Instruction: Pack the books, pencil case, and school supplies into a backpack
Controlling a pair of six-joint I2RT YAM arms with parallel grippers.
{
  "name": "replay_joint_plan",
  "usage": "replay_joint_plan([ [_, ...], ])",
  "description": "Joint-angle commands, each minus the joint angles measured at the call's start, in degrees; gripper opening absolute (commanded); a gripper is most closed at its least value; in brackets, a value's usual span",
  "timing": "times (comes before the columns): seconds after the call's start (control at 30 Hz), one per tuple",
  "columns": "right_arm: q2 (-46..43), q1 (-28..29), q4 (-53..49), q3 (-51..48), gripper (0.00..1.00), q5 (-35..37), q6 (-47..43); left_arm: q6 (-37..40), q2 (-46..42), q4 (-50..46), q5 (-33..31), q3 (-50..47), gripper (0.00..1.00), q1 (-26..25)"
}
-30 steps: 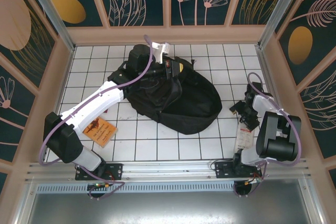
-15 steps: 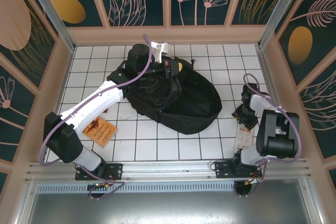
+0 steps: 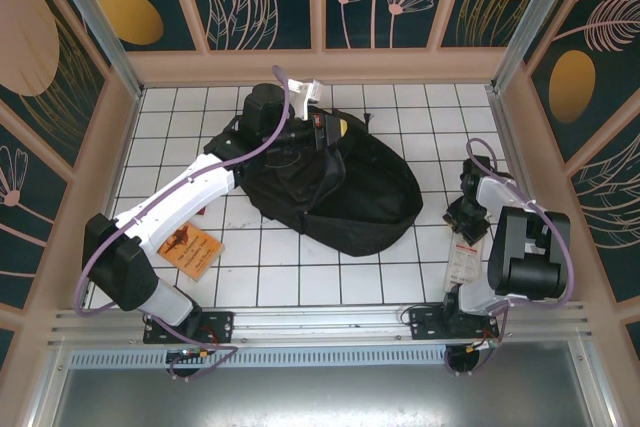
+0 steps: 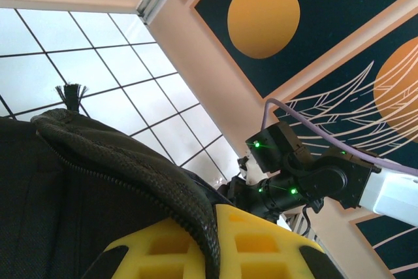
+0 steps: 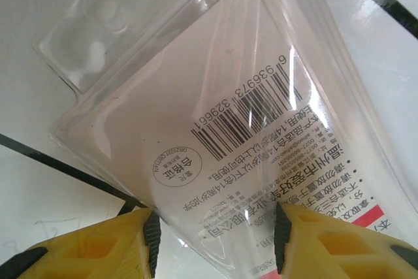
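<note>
Where the top view looks down on the tiled worktop (image 3: 300, 282), the black backpack (image 3: 350, 192) lies at centre, the orange booklet (image 3: 190, 247) lies beside the left arm, and the right fingers (image 3: 467, 230) hang over a clear pack (image 3: 462, 265). In the left wrist view, the left fingers (image 4: 255, 253) are closed on the backpack rim. In the right wrist view, the right fingers stand apart above the barcoded clear pack; whether they touch it cannot be told.
</note>
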Motion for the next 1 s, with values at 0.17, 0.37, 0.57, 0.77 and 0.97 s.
replay_joint_plan([
  [0.17,3.99,4.91,6.64,3.35,0.72,-11.62,-8.01,1.43,-2.05,3.65,0.81,1.50,0.00,0.73],
  [0.37,2.00,4.83,4.87,2.71,0.89,-6.14,-13.70,1.52,-2.16,3.58,1.04,1.67,0.00,1.04],
  [0.57,3.42,5.70,1.26,7.44,0.94,6.82,-13.79,1.47,-2.76,3.75,1.59,1.59,0.00,1.09],
  [0.77,-7.07,-0.19,6.28,2.74,0.94,1.77,-14.40,1.86,-3.76,3.48,1.19,1.41,0.00,1.16],
  [0.97,-5.16,-14.03,5.15,1.27,0.96,-5.72,-9.66,1.52,-4.33,3.71,1.60,1.42,0.00,1.13],
])
